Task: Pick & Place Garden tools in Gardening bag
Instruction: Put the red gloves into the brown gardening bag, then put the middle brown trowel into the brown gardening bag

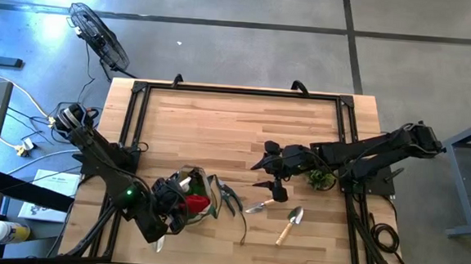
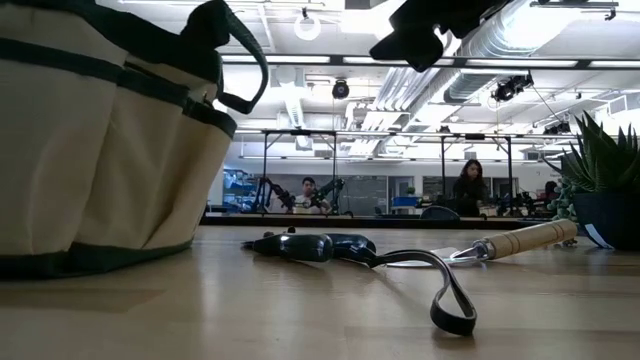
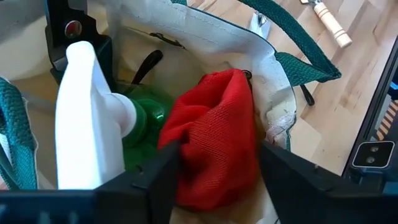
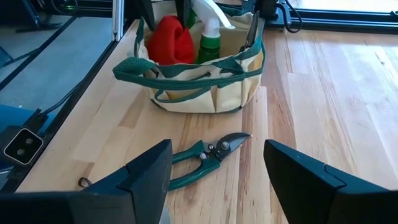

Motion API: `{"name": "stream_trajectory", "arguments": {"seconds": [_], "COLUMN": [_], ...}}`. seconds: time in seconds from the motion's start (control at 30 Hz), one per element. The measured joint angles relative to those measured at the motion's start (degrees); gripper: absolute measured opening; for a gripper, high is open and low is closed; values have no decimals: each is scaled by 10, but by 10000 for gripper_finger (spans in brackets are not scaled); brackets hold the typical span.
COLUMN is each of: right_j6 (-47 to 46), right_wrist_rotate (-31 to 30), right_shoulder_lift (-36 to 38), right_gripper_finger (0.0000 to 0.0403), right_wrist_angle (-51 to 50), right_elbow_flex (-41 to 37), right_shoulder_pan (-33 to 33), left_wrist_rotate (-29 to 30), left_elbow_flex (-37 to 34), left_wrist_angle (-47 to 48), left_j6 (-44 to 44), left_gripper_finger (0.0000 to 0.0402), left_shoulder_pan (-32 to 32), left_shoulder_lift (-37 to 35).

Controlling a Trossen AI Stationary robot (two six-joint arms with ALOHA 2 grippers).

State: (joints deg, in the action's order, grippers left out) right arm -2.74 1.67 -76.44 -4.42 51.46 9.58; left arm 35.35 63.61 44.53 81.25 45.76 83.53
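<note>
The tan gardening bag (image 1: 185, 186) with green trim stands at the table's near left. In it are a red cloth (image 3: 214, 137) and a green spray bottle (image 3: 146, 118) with a white head. My left gripper (image 3: 217, 177) is open, inside the bag's mouth, one finger on each side of the red cloth. My right gripper (image 4: 217, 180) is open and empty, in the air above the dark-handled pruners (image 4: 208, 155), which lie flat on the table right of the bag. Two wooden-handled trowels (image 1: 260, 205) (image 1: 289, 225) lie on the table farther right. My left gripper's fingers (image 3: 165, 171) stand on either side of the red cloth's upper part (image 3: 186, 155), coming from above into the bag. I cannot tell whether they touch it. The cloth rests in the bag against the bag's wall and the spray bottle.
A potted leafy plant stands under the right arm at the table's right. The pruners' strap loop (image 2: 452, 300) lies toward the near edge. A black frame (image 1: 238, 91) runs round the table. Bare wood lies at the far half (image 1: 220, 123).
</note>
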Motion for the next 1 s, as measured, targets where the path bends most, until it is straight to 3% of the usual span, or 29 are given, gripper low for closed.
{"name": "stream_trajectory", "arguments": {"seconds": [0.27,0.5,0.7,0.83,1.0], "right_j6": [0,0,-1,9,14], "right_wrist_rotate": [14,118,154,151,72], "right_shoulder_lift": [0,0,0,0,0], "right_gripper_finger": [245,245,245,245,245], "right_wrist_angle": [-13,-13,-16,-39,-132], "right_elbow_flex": [0,0,0,0,0], "right_shoulder_pan": [0,1,2,6,5], "left_wrist_rotate": [9,27,54,90,169], "left_elbow_flex": [0,0,0,0,0], "left_wrist_angle": [-4,-7,-7,-10,-12], "left_j6": [0,-14,-15,-35,-78], "left_gripper_finger": [268,271,271,271,271], "left_shoulder_pan": [0,0,0,0,0], "left_shoulder_lift": [0,-22,-49,-63,-84]}}
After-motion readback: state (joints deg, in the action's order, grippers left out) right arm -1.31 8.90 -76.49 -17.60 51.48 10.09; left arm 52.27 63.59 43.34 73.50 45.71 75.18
